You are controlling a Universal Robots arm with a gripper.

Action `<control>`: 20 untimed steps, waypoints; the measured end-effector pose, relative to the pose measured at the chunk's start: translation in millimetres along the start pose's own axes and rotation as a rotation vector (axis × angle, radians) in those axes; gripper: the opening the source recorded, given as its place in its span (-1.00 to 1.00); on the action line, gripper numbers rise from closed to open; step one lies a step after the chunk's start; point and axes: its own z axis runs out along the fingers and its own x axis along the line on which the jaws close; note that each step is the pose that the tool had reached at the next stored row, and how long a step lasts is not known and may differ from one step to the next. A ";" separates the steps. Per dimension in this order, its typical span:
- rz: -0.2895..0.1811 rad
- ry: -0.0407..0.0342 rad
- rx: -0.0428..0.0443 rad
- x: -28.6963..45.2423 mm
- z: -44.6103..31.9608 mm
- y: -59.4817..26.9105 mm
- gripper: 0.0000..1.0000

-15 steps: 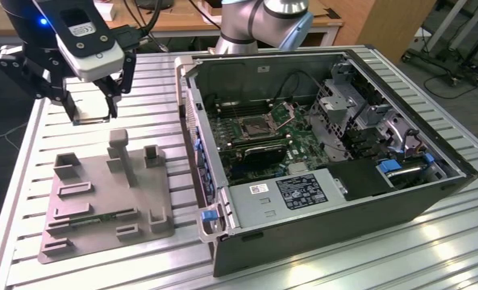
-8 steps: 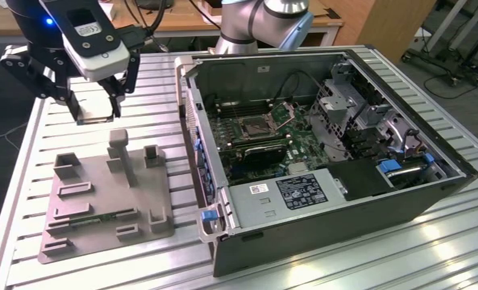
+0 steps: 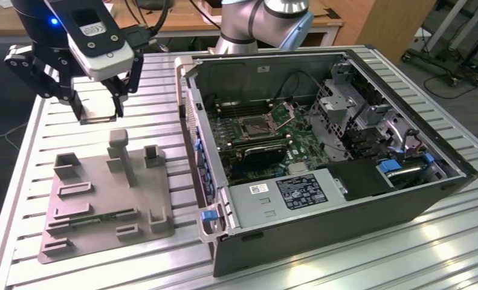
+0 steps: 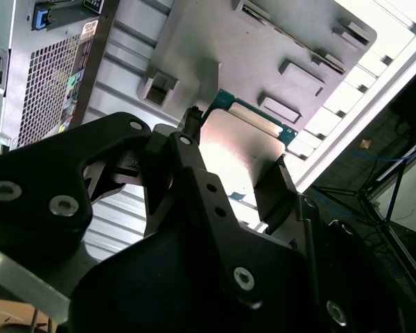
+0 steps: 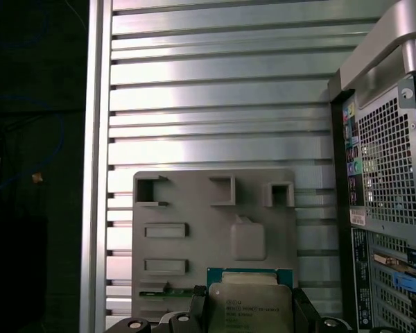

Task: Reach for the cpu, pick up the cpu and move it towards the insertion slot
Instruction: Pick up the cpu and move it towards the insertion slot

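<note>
Silvery cpu [image 5: 249, 305] sits clamped flat in the gripper [image 3: 98, 113], the insertion slot [image 3: 253, 127] well apart toward the exterior view's right.

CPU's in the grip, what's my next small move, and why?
Probably carry it toward the exterior view's right, staying high: the gripper holds the cpu above the grey tray, and the insertion slot lies inside the case past its raised wall.
</note>
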 end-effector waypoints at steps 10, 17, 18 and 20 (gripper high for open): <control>0.000 -0.0001 -0.0001 -4.9 0.0 0.2 0.09; 0.000 -0.0001 -0.0001 -8.3 0.1 0.2 0.09; 0.000 0.0000 0.0000 -8.7 0.0 0.3 0.09; 0.000 -0.0001 -0.0001 -29.1 0.1 0.8 0.09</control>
